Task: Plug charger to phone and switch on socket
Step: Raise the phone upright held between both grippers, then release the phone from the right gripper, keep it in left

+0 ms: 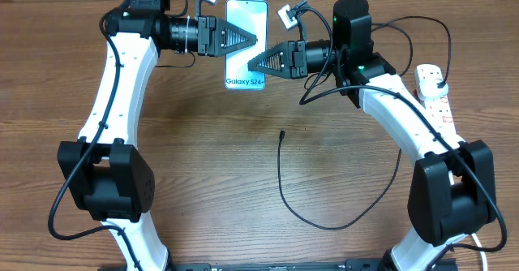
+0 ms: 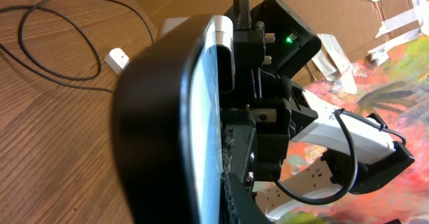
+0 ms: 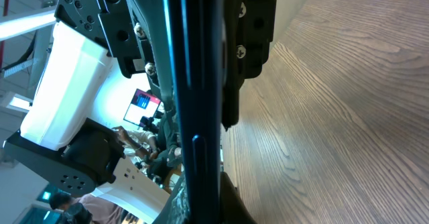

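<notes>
We log one phone (image 1: 246, 15), far middle of counter (image 1: 211, 157), pinched by left end effector (image 1: 253, 37) and right end effector (image 1: 253, 63); charger (image 1: 280, 174) lies apart, nearer.

Reaching inward from opposite sides, elbows bent outward and wrists level, with left hand (image 1: 258, 37) and right hand (image 1: 253, 62) pointed at each other, slightly offset, both clamped narrow.

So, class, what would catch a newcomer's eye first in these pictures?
First, the phone, its light blue screen bright at the table's far middle, with the left end effector and right end effector reaching onto it from either side. Next, the thin black charger looping loose across the middle, and the white socket at the right edge.
</notes>
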You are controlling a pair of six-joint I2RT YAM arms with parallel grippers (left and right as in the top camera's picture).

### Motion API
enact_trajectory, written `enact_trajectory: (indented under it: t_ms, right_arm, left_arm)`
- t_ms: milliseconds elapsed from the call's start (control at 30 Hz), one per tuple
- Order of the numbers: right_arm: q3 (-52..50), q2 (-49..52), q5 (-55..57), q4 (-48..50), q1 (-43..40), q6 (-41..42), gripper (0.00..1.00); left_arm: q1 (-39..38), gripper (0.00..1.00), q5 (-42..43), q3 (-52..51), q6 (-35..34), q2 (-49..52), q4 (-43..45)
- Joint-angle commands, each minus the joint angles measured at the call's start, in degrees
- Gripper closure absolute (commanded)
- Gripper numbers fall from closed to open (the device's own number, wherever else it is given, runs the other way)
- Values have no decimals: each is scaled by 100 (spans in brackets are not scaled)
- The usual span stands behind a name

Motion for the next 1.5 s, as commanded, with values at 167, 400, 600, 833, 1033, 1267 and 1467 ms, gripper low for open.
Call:
enact_trajectory:
  t_ms: [167, 400, 600, 833, 1033, 1267, 1467]
  right_arm:
    - [-68, 61, 428, 7, 59, 280, 96]
    - [-68, 61, 428, -37, 59, 271, 78]
    - [-68, 61, 763, -739, 20, -190, 31]
    - [-68, 61, 3488, -3482, -162, -1047, 20]
    - [-68, 61, 6076, -5145, -162, -1038, 6]
    - [-68, 61, 6697, -6118, -162, -1038, 2]
    - [-68, 61, 6669, -6472, 59, -1036, 3]
  left_arm:
    - [-168, 96, -57, 162, 57, -267, -85]
    - [-181, 96, -2450, 160, 52, -256, -688]
    - [-352, 96, -4540, 155, -275, -251, -1152]
    - [-824, 96, -6690, -181, -1178, -245, -1360]
    - [-1276, 96, -7278, -1084, -1784, -243, -824]
    - [-1718, 96, -8074, -1952, -2457, -243, -173]
    - [-1851, 96, -8194, -2378, -2756, -243, 232]
